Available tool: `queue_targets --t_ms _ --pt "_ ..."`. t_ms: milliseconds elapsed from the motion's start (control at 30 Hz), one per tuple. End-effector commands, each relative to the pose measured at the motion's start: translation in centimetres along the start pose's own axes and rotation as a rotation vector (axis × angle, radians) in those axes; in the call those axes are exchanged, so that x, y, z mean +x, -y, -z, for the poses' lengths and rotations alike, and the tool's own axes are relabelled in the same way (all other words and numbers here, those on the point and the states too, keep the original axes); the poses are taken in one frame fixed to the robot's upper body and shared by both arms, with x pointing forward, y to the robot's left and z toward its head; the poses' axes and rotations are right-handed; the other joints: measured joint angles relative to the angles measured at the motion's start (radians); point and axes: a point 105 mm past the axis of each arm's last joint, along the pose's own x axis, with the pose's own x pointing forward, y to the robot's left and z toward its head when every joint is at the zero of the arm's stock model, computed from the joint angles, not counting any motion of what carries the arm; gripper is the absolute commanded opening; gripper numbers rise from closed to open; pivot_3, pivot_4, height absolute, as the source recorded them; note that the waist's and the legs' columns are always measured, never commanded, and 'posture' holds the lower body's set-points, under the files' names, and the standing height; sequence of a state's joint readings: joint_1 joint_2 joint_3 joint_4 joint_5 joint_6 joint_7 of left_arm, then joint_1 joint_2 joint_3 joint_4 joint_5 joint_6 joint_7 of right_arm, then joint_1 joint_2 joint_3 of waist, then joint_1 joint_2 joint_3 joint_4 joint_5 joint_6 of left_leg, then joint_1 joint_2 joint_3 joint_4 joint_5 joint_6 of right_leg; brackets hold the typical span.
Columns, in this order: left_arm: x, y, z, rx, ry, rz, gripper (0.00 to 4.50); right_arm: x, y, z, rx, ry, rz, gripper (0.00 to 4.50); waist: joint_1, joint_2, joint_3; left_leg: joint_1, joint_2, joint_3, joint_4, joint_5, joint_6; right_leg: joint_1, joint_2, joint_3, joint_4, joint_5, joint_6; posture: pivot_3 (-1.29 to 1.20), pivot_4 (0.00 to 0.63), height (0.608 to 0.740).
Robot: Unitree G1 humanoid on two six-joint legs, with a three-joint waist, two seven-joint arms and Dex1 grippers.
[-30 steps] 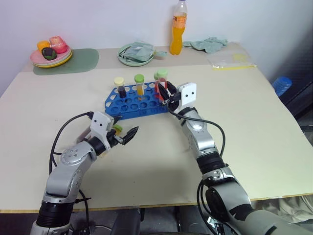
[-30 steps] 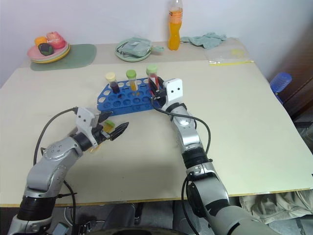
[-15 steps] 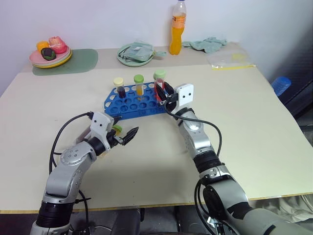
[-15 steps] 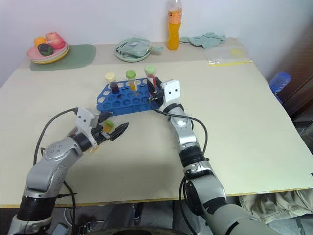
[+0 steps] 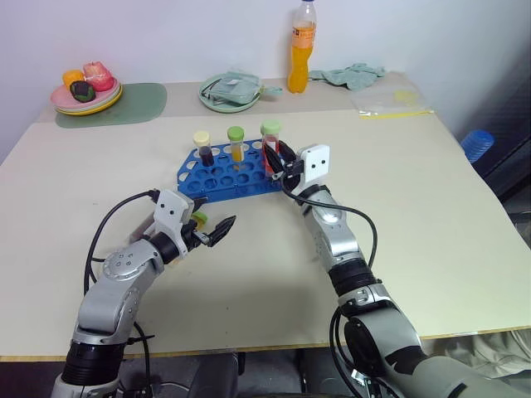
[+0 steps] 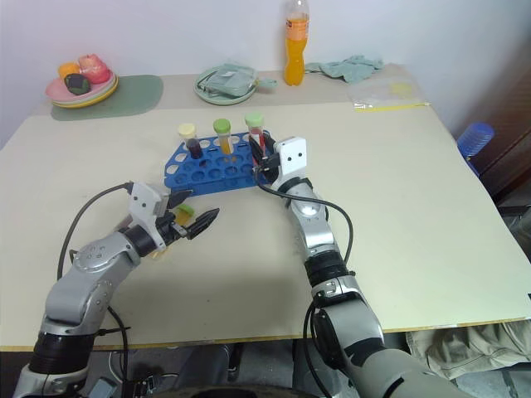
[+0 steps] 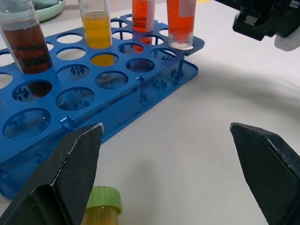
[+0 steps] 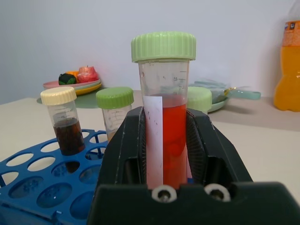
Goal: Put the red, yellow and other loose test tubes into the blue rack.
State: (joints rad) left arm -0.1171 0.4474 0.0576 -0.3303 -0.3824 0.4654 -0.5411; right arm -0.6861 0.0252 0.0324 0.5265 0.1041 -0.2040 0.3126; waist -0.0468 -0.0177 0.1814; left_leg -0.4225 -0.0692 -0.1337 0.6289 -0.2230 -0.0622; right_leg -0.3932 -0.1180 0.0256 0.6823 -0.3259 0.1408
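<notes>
Blue rack [image 5: 226, 172]: lies on the cream table [image 5: 415, 215], mid-table, long side running across, rows of round holes mostly empty. Maroon tube [image 5: 203, 148], cream cap: upright in a back-row hole toward the rack's left end. Yellow tube [image 5: 236, 144], green cap: upright in the back row, just beside the maroon tube. Red tube [image 8: 163, 136], green cap, white label strip: upright at the rack's right end; the right gripper [image 5: 278, 162] is clamped on it, 1 black finger on each side of the tube's body. In the left wrist view 2 columns of red-orange liquid stand at that end of the rack; whether the tube's tip sits fully in its hole cannot be told. Loose yellow tube [image 7: 99, 211], green cap: lies on the table in front of the rack, close beside the left gripper [image 5: 210, 229], apart from the rack. Left gripper: fingers spread wide, holding nothing, hanging low over the table in front of the rack and pointing toward it. Far edge of table: orange drink bottle [image 5: 303, 48], upright; green plate [image 5: 230, 93] with a folded item on it; stacked plates with fruit [image 5: 85, 87] on a green mat; crumpled green cloth [image 5: 353, 75]; clear plastic bag [image 5: 392, 100].
</notes>
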Motion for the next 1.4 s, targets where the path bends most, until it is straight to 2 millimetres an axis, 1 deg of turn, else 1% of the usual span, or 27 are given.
queue_targets --t_ms 33,200,467,700,767,800,867,900,967,1067,1133,1200,1300,1400 --pt "0.0 0.3 -0.9 0.027 0.042 0.007 4.5 -0.1 0.1 -0.6 0.002 0.019 0.001 0.79 0.0 0.0 0.0 0.0 0.0 0.0 0.0 0.0 0.0 0.0 0.0 0.0 0.0 0.0 0.0 0.0 0.15 0.74" --pt "0.1 0.4 -0.9 0.026 0.043 0.01 4.5 0.0 0.1 -0.3 -0.011 0.011 0.007 0.79 0.0 0.0 0.0 0.0 0.0 0.0 0.0 0.0 0.0 0.0 0.0 0.0 0.0 0.0 0.0 0.0 0.15 0.74" --pt "0.1 0.6 -0.9 0.022 0.044 0.011 4.5 1.2 -0.1 -0.4 -0.004 0.019 0.014 0.79 -0.001 0.0 0.0 0.001 0.0 0.0 0.0 0.0 0.0 0.001 0.0 0.0 0.0 0.0 0.0 0.0 0.15 0.74" --pt "-0.2 0.6 -0.8 0.02 0.041 -0.001 4.5 1.0 -0.5 -0.3 0.014 0.031 -0.013 0.79 -0.003 0.0 0.0 0.001 0.0 0.0 0.0 0.0 0.0 0.001 0.0 0.0 0.0 0.0 0.0 0.0 0.15 0.74" --pt "-0.2 0.5 -0.8 0.019 0.039 -0.006 4.5 0.8 -0.7 -0.6 0.017 0.048 -0.026 1.73 -0.004 0.0 0.0 0.001 0.0 0.0 0.0 0.0 0.0 0.001 0.0 0.0 0.0 0.0 0.0 0.0 0.15 0.74" --pt "-0.3 0.5 -0.9 0.02 0.04 -0.011 4.5 0.7 -0.7 -1.0 0.013 0.064 -0.029 2.05 -0.004 0.0 0.0 0.001 0.0 0.0 0.0 0.0 0.0 0.001 0.0 0.0 0.0 0.0 0.0 0.0 0.15 0.74" --pt "-0.4 0.2 -1.1 0.028 0.041 -0.027 4.5 0.5 -0.7 -1.8 -0.006 0.099 -0.025 3.12 -0.002 0.0 0.0 0.001 0.0 0.0 0.0 0.0 0.0 0.001 0.0 0.0 0.0 0.0 0.0 0.0 0.15 0.74" --pt "-0.5 0.1 -1.4 0.036 0.043 -0.032 4.5 0.3 -0.5 -2.5 -0.019 0.12 -0.022 3.49 -0.001 0.0 0.0 0.001 0.0 0.0 0.0 0.0 0.0 0.001 0.0 0.0 0.0 0.0 0.0 0.0 0.15 0.74" --pt "-0.5 0.1 -1.9 0.048 0.043 -0.034 4.5 0.0 -0.4 -3.3 -0.033 0.14 -0.02 3.49 0.001 0.0 0.0 0.001 0.0 0.0 0.0 0.0 0.0 0.001 0.0 0.0 0.0 0.0 0.0 0.0 0.15 0.74" --pt "-0.3 0.0 -4.0 0.1 0.052 -0.038 4.5 -0.8 0.4 -4.7 -0.044 0.161 -0.017 3.49 0.003 0.0 0.0 0.001 0.0 0.0 0.0 0.0 0.001 0.001 0.0 0.0 0.0 0.0 0.0 0.0 0.15 0.74" --pt "-0.2 -0.2 -4.9 0.118 0.041 -0.041 4.5 -1.4 0.9 -5.3 -0.054 0.161 -0.018 3.49 0.003 0.0 0.0 0.001 0.0 -0.001 0.0 -0.002 0.003 0.001 0.0 0.0 0.0 0.0 0.0 0.0 0.15 0.74" --pt "-0.2 -0.9 -5.1 0.136 -0.049 -0.058 4.5 -2.4 1.6 -6.1 -0.08 0.146 -0.045 3.49 0.004 0.0 0.0 0.001 0.0 -0.001 0.0 -0.002 0.003 0.001 0.0 0.0 0.0 0.0 0.0 0.0 0.15 0.74" --pt "-0.7 -1.7 -4.5 0.14 -0.21 -0.075 4.5 -3.6 2.0 -6.8 -0.108 0.115 -0.097 3.49 0.001 0.0 0.0 0.001 0.0 -0.001 0.0 -0.003 0.004 0.002 0.0 0.0 0.0 0.0 0.0 0.0 0.15 0.74" --pt "-1.4 -1.7 -3.6 0.13 -0.466 -0.077 4.5 -4.6 2.3 -7.2 -0.147 0.075 -0.158 3.49 -0.001 0.0 0.001 0.001 0.0 0.0 -0.001 -0.003 0.005 0.001 0.001 0.0 0.001 0.0 0.0 0.0 0.15 0.74"
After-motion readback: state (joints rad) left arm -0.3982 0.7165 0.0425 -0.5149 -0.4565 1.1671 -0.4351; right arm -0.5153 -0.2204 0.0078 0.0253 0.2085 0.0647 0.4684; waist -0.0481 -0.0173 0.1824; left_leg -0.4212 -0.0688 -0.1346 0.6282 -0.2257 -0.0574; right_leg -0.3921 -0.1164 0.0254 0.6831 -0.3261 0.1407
